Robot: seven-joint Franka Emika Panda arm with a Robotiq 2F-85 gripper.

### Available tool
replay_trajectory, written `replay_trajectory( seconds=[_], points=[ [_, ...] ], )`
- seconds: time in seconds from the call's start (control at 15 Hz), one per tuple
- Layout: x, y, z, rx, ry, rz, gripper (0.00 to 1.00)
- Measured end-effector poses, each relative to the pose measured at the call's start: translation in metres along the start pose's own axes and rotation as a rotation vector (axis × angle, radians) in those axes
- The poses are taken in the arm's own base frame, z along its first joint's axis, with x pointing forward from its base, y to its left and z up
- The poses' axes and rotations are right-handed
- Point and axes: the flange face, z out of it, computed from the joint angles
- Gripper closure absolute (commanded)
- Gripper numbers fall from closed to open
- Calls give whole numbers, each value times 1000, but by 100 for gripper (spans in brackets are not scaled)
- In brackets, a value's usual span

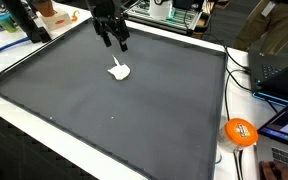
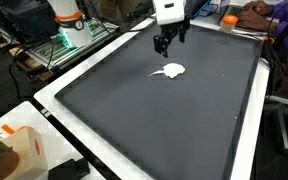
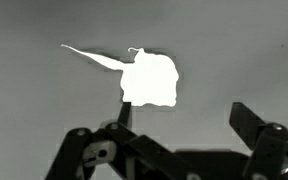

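A small white crumpled piece, like cloth or paper with a thin tail, lies on the dark grey mat in both exterior views point(image 1: 119, 70) point(image 2: 170, 70). In the wrist view it shows as a bright white blob point(image 3: 149, 79) with a strip running to the upper left. My gripper point(image 1: 116, 40) point(image 2: 166, 42) hangs just above and behind the white piece, fingers spread. In the wrist view the gripper point(image 3: 184, 112) is open and empty, with the white piece just beyond one fingertip.
The dark mat point(image 1: 104, 110) point(image 2: 174, 120) covers most of the white table. A clear jar with an orange lid point(image 1: 240, 132) sits by cables at one corner. A person sits at a laptop point(image 2: 254, 17). A box point(image 2: 24, 150) and a robot base point(image 2: 66, 20) stand at the table edges.
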Motion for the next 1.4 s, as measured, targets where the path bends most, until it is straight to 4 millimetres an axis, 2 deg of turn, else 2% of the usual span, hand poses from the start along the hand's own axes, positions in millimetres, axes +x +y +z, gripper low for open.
replay_trajectory(
  seconds=[0.53,0.8,1.13,1.4],
  points=[
    [-58,-15,-7,1,106,-63,0],
    [-58,-16,-11,1,122,-68,0],
    [-55,-14,-10,-14,229,-71,0],
    [-68,-9,-1,0,255,-103,0]
  ],
)
